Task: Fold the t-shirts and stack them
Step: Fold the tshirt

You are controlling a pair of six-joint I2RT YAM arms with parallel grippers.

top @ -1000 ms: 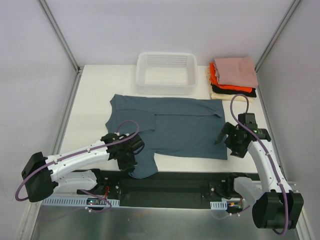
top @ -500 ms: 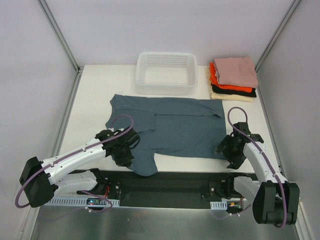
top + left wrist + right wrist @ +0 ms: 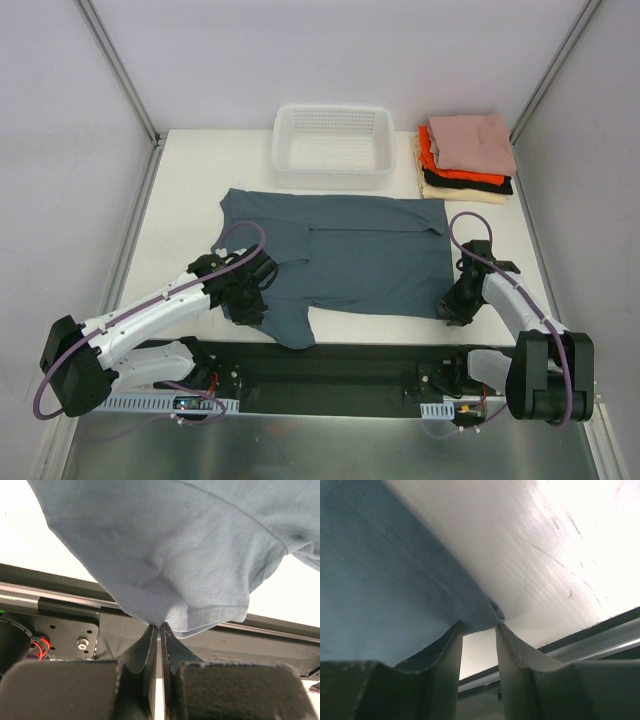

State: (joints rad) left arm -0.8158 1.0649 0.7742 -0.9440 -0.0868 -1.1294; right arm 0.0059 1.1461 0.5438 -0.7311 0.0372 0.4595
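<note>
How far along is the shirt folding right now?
Done: four folded shirts stacked at the far right. In hand: the blue shirt lies partly folded; left fingers pinch its near left edge, right fingers flank its near right corner, grip unclear. Left: fold it and add it to the stack.

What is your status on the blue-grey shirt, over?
Left gripper shut on blue-grey shirt, near left edge. Right gripper astride its near right corner, grip unsure. Basket and folded stack sit apart, far side.
</note>
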